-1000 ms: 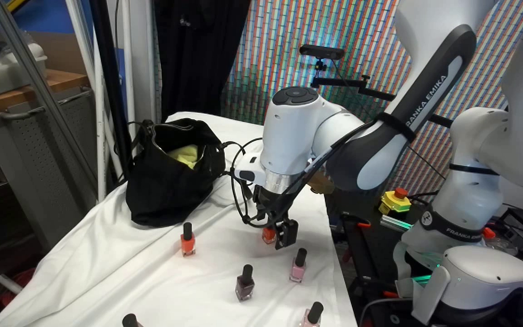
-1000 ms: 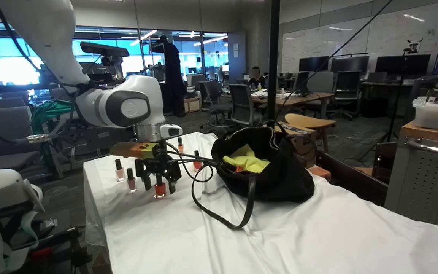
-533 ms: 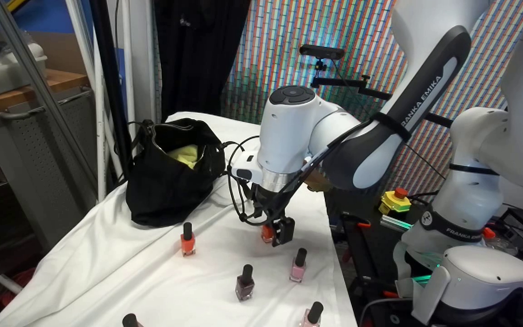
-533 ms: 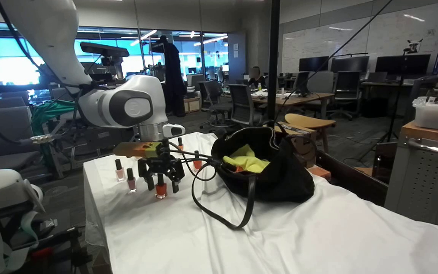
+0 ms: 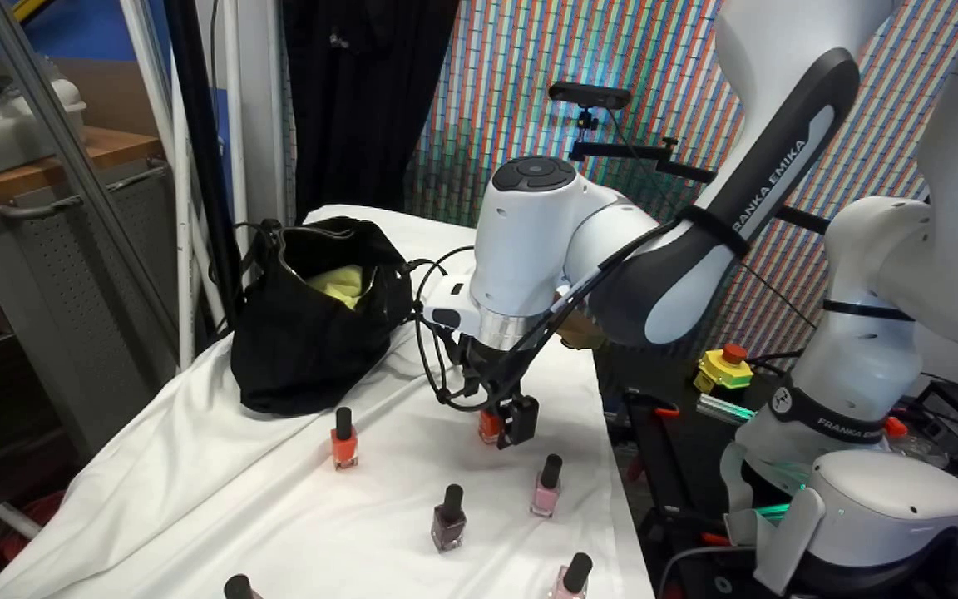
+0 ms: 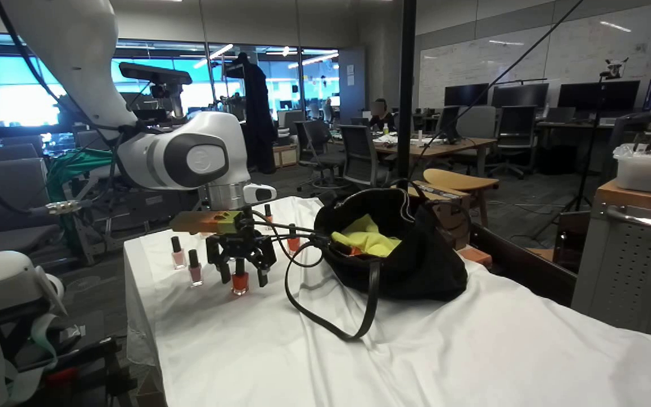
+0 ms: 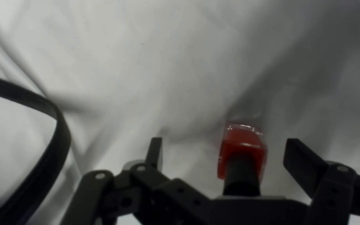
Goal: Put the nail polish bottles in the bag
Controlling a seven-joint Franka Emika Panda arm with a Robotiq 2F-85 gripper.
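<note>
1. Red bottle [image 7: 242,153]: found upright on the white-draped tabletop [image 6: 472,350], between the fingers [image 7: 155,153] of the gripper [image 6: 244,280].
2. Step in hand: judged to be alignment for a grasp. The fingers are spread apart; gaps are seen on both sides of the bottle in the wrist view, and nothing is held.
3. Next move: centring is advised, as the bottle appears nearer one finger; the fingers should then be brought together and the bottle lifted to the bag [image 5: 304,358].
4. Condition: boxy, glossy, clear-edged body with red contents; black cap fitted.
5. Other bottles: an orange-red bottle [image 5: 344,448], a dark bottle [image 5: 449,524] and a pink bottle [image 5: 545,491] are seen upright, well apart; a second pink bottle [image 5: 575,574] and one more bottle [image 5: 239,587] are cut off by the frame.
6. Bag: slouched, mouth gaping, yellow-green inside exposed. An orange-red item [image 6: 355,250] within cannot be confirmed as a bottle. A handle loop [image 6: 373,288] is draped over the tabletop and should be avoided.
</note>
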